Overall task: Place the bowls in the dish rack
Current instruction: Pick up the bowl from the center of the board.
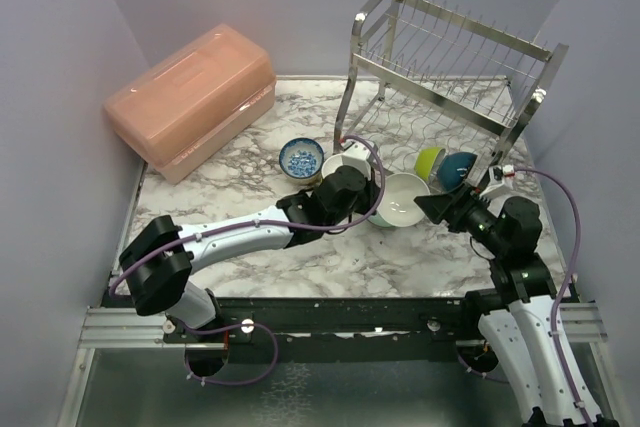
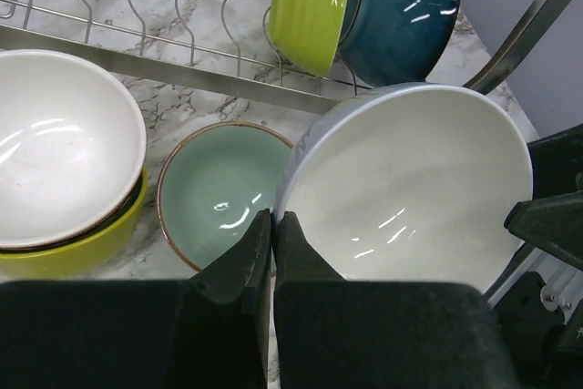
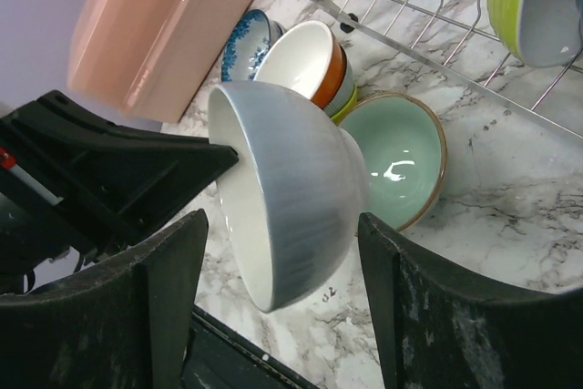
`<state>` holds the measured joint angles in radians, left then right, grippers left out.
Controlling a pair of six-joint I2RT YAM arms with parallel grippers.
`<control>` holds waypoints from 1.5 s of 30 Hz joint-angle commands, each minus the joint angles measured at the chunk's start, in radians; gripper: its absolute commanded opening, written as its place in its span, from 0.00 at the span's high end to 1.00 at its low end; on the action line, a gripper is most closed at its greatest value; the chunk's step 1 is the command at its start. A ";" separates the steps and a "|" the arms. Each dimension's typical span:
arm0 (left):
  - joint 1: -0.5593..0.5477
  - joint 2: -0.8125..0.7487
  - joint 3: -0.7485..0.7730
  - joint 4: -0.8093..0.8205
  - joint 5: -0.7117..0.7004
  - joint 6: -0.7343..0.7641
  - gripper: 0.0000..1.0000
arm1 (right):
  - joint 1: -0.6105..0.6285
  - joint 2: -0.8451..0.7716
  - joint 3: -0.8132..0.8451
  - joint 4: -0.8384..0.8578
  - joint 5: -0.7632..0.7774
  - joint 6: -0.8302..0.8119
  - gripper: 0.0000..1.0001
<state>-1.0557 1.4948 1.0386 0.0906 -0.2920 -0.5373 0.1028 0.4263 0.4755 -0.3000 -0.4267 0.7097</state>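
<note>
My left gripper point(image 1: 377, 209) point(image 2: 273, 218) is shut on the rim of a bowl point(image 1: 402, 199) point(image 2: 410, 189), white inside and grey outside, and holds it tilted above the table. My right gripper point(image 1: 430, 206) point(image 3: 281, 225) is open, with one finger on each side of this bowl point(image 3: 291, 198), not touching it. A mint green bowl point(image 2: 219, 193) point(image 3: 396, 157) sits on the table beyond. A lime bowl point(image 1: 430, 161) point(image 2: 310, 6) and a teal bowl point(image 1: 461, 169) point(image 2: 401, 11) stand on edge in the lower tier of the steel dish rack point(image 1: 450, 57).
A stack with a white bowl on top point(image 1: 345, 162) point(image 2: 64, 170) and a blue-and-white patterned bowl point(image 1: 300, 158) point(image 3: 246, 38) sit left of the rack. A pink lidded box point(image 1: 190, 97) stands at the back left. Grey walls close in both sides.
</note>
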 commanded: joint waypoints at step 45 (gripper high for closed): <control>0.041 -0.146 -0.157 0.269 0.348 -0.121 0.01 | 0.000 0.000 -0.023 0.059 0.025 -0.117 1.00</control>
<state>-1.0508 1.3804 0.9154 0.3065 -0.1211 -0.5972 0.0971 0.4385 0.4286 -0.3275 -0.3538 0.6113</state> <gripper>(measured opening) 0.987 0.036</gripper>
